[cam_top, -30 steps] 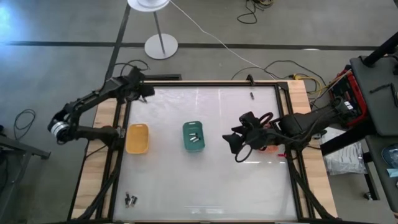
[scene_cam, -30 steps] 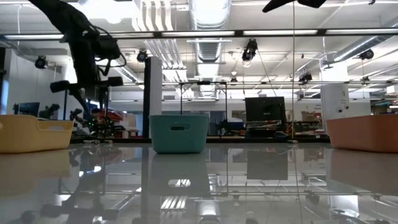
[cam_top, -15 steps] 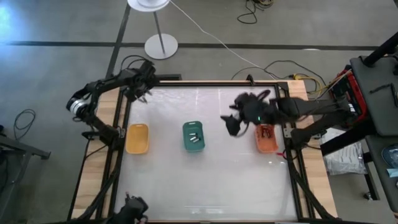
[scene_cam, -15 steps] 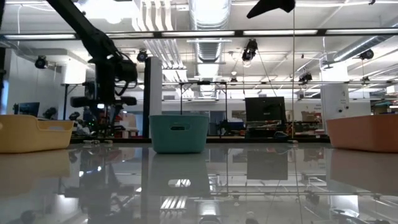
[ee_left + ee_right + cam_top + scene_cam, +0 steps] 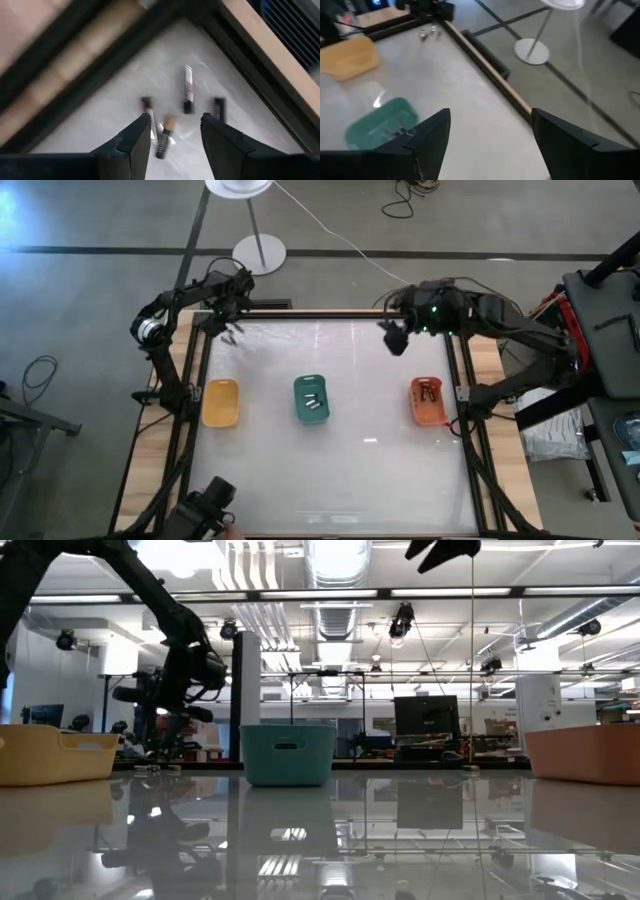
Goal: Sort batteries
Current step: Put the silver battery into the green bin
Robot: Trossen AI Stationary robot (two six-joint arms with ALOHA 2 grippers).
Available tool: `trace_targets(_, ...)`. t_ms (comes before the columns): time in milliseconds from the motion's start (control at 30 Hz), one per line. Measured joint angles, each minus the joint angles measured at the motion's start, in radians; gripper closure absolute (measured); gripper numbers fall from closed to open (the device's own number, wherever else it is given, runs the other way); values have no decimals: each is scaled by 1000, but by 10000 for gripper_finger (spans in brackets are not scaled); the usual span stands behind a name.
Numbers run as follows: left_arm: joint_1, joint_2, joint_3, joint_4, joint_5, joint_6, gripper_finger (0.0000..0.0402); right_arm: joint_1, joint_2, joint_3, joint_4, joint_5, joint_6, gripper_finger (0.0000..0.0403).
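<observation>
Several small batteries (image 5: 187,89) lie on the white table in its far left corner (image 5: 231,332). My left gripper (image 5: 175,136) hovers open above them, pointing down, and one battery (image 5: 165,135) shows between its fingers, untouched. My right gripper (image 5: 397,340) is open above the table near the far right corner, holding nothing (image 5: 490,145). The green tray (image 5: 312,398) in the middle holds a few batteries. More batteries lie in the orange tray (image 5: 429,401) on the right. The yellow tray (image 5: 220,402) stands on the left.
The three trays stand in a row across the table's middle (image 5: 288,753). A black frame rail (image 5: 330,314) borders the table. A dark object (image 5: 205,505) reaches over the near left corner. A lamp base (image 5: 259,253) and cables lie on the floor beyond the far edge.
My right gripper has risen from beside the orange tray and swung toward the far edge, uncovering that tray. My left arm has swung its elbow in while its gripper stayed over the far left corner. A dark object has come in over the near left corner.
</observation>
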Motion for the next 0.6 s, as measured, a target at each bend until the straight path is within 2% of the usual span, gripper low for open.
trace_targets(133,13,-4,16,2,-47,-22,249,-60,-18,0,-25,-1,-47,142)
trace_targets(300,39,9,-21,44,10,-71,249,-95,-30,0,-75,-1,-68,151)
trace_targets(600,47,8,-93,201,31,-128,249,-102,-35,0,-177,-1,-87,153)
